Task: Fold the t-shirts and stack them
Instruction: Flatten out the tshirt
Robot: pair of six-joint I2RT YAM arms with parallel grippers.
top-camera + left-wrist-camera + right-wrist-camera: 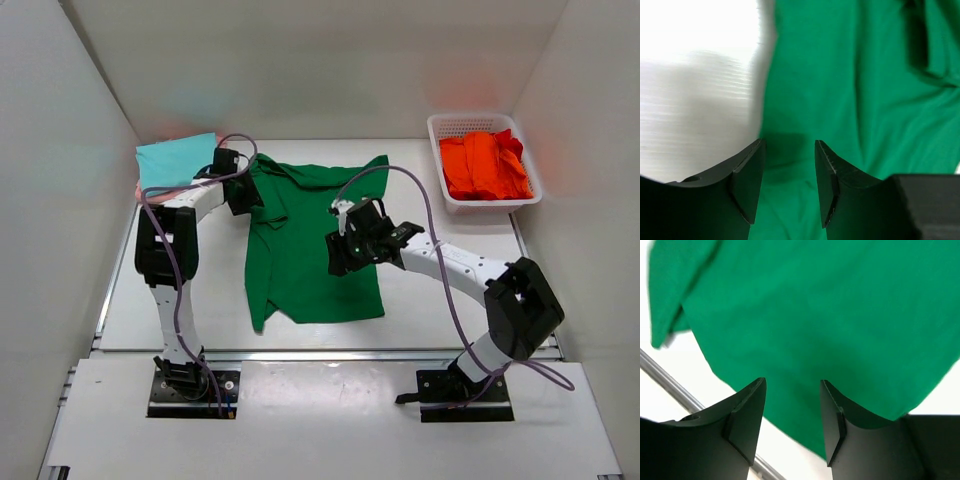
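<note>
The green shirt [300,250] is lying partly spread and rumpled in the middle of the table [430,310], while the teal shirt [175,160] is sitting folded on a pink one [140,188] at the far left corner and the orange shirts [485,165] are lying in the basket [470,122] at the far right. The left gripper [789,145] is hanging over the green shirt's left edge, its jaws standing partly open and gripping nothing. The right gripper [792,382] is hanging over the shirt's right side near its edge, jaws likewise parted and empty.
</note>
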